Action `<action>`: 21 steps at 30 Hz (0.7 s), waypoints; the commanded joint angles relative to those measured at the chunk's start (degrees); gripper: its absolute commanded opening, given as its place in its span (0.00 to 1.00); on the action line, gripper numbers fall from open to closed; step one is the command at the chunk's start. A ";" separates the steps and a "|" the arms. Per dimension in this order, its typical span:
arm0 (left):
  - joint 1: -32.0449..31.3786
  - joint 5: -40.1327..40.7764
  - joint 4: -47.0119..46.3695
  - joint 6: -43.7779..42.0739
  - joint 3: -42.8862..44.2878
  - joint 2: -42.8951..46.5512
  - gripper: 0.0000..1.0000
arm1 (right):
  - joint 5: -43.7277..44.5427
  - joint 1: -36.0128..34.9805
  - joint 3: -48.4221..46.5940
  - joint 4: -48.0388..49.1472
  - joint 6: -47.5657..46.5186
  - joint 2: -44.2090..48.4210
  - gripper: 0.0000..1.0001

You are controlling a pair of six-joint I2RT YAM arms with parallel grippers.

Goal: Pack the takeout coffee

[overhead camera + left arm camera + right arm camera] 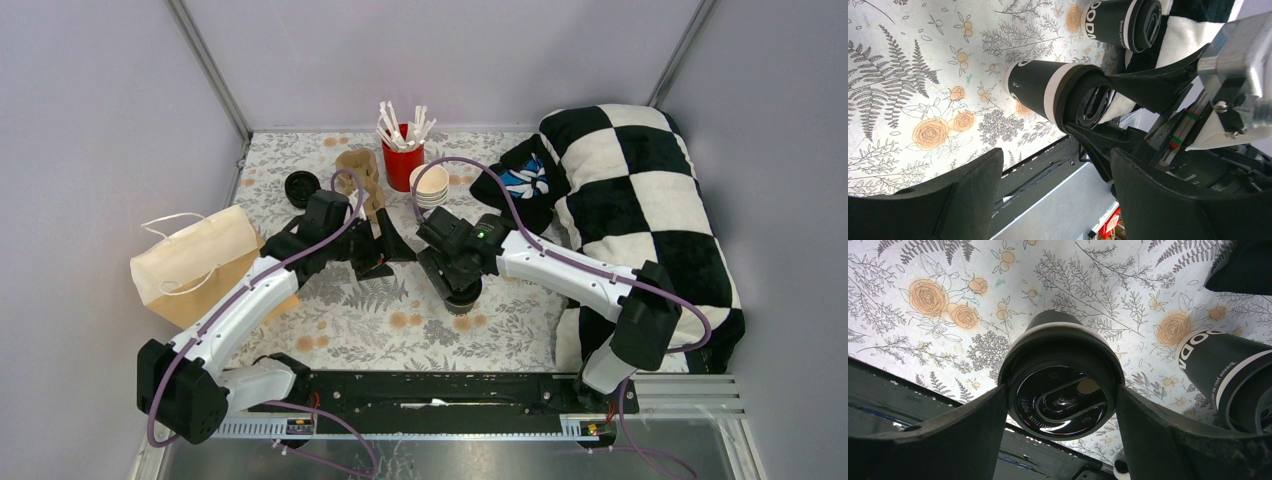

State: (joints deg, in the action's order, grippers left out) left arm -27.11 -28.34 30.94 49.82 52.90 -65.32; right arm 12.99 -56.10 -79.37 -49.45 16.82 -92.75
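Floral cloth covers the table (370,330), and near its middle one lidded cup (1035,85) stands on it with the right gripper (1062,397) set down over it. Its fingers (973,430) flank the black lid, one on each side, lying against the rim — whether they squeeze it or merely touch cannot be told. A second lidded cup (1223,370) stands just beside the first, outside those fingers. The left gripper (1055,172) hangs raised near the pair and points toward them, its fingers spread apart with nothing between them — both cups lie beyond its tips. A paper bag (195,262) sits at the table's left edge.
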 commanded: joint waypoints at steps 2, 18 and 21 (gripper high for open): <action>-2.28 -2.13 -2.38 -0.34 2.47 -1.10 0.83 | 0.63 0.11 -1.60 -0.10 0.34 0.90 0.92; -9.05 -6.40 -14.88 7.31 -1.73 -9.01 0.51 | -40.97 32.25 16.26 10.26 3.33 19.61 0.74; -9.25 -5.67 -15.63 7.30 -2.25 -11.31 0.44 | -45.71 34.98 19.23 13.98 4.84 19.14 0.64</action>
State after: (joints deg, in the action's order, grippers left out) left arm -36.16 -33.34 20.47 55.96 51.27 -74.50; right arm -18.96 -23.24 -63.46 -41.95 19.90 -72.36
